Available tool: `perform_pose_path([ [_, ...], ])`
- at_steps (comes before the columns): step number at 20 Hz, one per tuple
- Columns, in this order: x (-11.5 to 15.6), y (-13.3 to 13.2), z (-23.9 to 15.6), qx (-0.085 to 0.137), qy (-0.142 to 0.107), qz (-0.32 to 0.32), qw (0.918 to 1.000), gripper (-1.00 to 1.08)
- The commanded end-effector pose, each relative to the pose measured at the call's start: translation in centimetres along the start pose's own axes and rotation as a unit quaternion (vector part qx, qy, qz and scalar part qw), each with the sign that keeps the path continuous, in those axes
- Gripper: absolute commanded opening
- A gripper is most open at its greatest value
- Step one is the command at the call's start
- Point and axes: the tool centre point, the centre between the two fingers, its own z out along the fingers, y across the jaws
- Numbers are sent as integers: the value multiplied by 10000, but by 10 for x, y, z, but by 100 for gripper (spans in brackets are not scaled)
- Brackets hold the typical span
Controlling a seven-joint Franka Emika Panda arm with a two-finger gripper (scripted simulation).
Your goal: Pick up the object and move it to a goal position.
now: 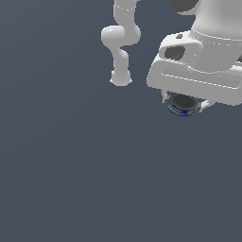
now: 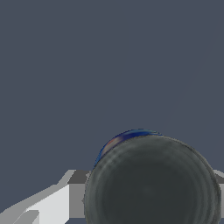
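1. The can (image 1: 181, 106) sat between the two fingers of the white gripper (image 1: 183, 105), tucked right under the broad white hand at the exterior view's right. Its dark top faced up into the hand and its blue side band showed below.
2. The gripper's fingers stood against either side of the can, so it appeared clamped on it. The contact faces themselves were partly hidden by the hand.
3. In the wrist view the can (image 2: 151, 183) filled the near field, its dark ridged top close to the lens and a sliver of blue rim beyond it, with a pale finger (image 2: 52, 203) flanking it on each side, the right one only partly in view.
4. Whether the can rested on the grey tabletop (image 1: 71, 165) or hung just clear of it could not be told, since no shadow or gap was readable.
5. By my judgement the grasp was made and the carrying step was in hand.
6. No goal marker appeared in either view, so the next move called for keeping the squeeze steady while travelling toward a target somewhere outside these pictures.
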Motion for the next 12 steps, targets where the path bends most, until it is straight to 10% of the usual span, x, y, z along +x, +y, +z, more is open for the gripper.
perform_pose_path([
  [1,1,-3,-8,2,1,1,10000,-100],
  [12,3,-9,-19,2,1,1,10000,-100],
])
